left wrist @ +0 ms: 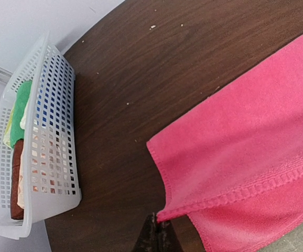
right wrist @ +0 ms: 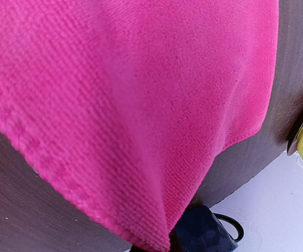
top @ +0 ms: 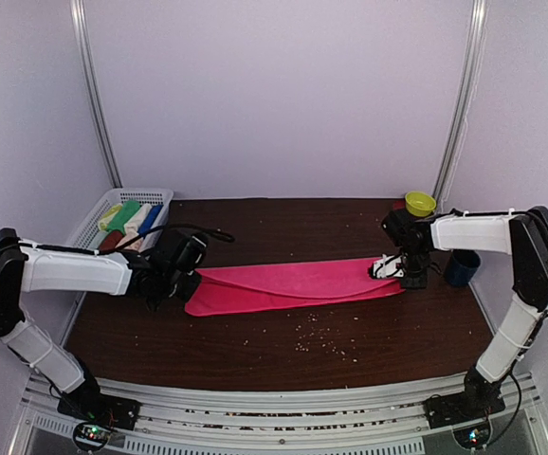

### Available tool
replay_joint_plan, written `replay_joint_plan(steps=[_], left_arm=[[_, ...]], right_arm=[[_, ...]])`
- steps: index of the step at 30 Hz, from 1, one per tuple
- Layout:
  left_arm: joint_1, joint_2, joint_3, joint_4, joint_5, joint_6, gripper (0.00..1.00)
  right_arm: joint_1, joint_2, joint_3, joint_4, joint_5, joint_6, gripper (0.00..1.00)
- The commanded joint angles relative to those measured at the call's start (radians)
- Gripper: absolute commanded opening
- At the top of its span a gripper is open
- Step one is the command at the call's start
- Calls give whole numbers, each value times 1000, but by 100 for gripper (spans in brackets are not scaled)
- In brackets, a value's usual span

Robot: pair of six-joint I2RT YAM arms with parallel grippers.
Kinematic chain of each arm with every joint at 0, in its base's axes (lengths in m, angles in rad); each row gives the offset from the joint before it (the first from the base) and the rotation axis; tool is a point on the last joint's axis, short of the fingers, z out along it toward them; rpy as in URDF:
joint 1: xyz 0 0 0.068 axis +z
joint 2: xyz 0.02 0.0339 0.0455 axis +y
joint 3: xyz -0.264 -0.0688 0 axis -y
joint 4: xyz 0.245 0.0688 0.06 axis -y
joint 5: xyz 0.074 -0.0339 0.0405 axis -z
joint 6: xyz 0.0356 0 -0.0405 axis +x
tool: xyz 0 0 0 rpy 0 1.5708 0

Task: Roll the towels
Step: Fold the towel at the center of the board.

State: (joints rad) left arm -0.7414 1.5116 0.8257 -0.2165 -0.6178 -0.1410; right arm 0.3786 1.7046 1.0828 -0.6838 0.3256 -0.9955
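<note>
A hot pink towel (top: pixel 293 284) lies stretched across the middle of the dark table, folded lengthwise. My left gripper (top: pixel 181 284) is shut on its left corner; in the left wrist view the pink towel (left wrist: pixel 246 152) runs from the pinched corner at my left gripper (left wrist: pixel 162 224) up to the right. My right gripper (top: pixel 409 277) is shut on the towel's right end. The right wrist view is nearly filled by the pink towel (right wrist: pixel 130 105), which hides the right gripper's fingers. More towels (top: pixel 127 220), green, blue, cream and brown, lie rolled in the basket.
A white mesh basket (top: pixel 151 196) stands at the back left, and the basket (left wrist: pixel 52 157) shows close beside my left hand. A yellow-green bowl (top: pixel 420 202) sits at the back right, with a dark blue mug (top: pixel 461 268) to the right of my right gripper. Crumbs (top: pixel 317 336) dot the front.
</note>
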Motion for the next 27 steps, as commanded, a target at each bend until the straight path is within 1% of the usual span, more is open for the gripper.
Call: replay_joint_plan(steps=[1,8,16,27], left_arm=[[-6,39,16,-40,14,-37,0],[-21,74,33,-83,9,-48,0],[-34,41,18,-104,83,-47,0],[-56,39,21,-174,107,-80,0]], right_arm=[[11,-12,-15,14,33,22,0],[15,-8,-33,34,44,36,0],[22,1,-40,42,66,46,0],[28,-5,-42,27,75,56,0]])
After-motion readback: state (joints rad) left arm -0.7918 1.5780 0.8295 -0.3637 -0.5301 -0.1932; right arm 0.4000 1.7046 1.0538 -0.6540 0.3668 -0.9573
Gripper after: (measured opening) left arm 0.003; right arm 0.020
